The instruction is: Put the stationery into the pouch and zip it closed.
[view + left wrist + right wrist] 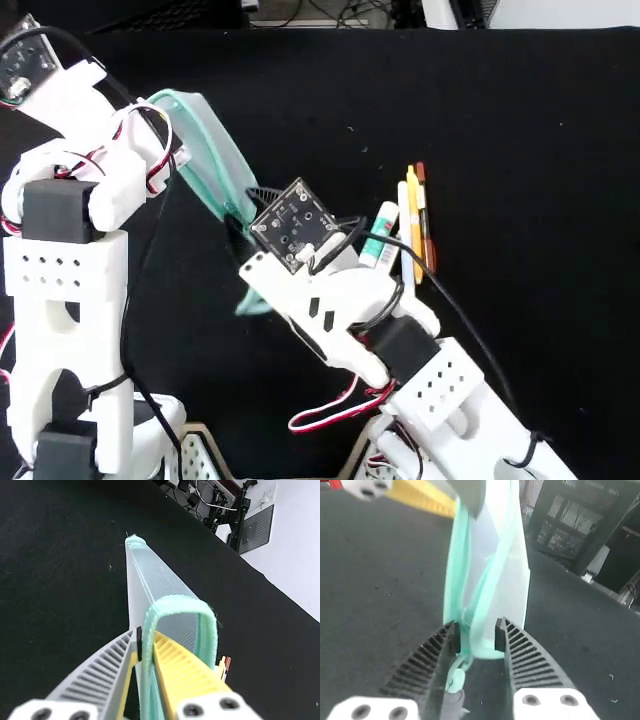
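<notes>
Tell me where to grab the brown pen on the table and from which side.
Take the brown pen near its far end, straight down from above, fingers across the shaft. It lies flat at the outer edge of the row: bare table on one side, the yellow pen tight against the other. Its far tip reaches slightly past its neighbours, so a finger probably fits there.

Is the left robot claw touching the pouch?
Touching. In the left wrist view, the left gripper has its jaws pinched on the green edge of the pouch.
</notes>
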Controlling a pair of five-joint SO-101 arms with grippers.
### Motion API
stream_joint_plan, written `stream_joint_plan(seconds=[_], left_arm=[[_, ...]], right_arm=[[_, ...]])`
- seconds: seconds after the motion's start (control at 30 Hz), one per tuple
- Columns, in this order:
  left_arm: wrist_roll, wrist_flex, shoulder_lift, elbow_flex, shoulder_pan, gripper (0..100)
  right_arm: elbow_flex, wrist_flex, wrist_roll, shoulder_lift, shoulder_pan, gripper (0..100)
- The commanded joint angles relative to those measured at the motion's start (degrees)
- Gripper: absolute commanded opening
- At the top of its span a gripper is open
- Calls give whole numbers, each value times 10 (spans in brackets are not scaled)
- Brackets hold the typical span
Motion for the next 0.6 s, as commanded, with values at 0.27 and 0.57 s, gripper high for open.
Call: stream_joint_plan(seconds=[0.27, 0.57], left_arm=[[-4, -21, -4, -22, 6, 32], [-13, -25, -4, -42, 34, 32]], right_arm=[[-16, 34, 4, -1, -38, 279], [-17, 31, 5, 3, -39, 283]])
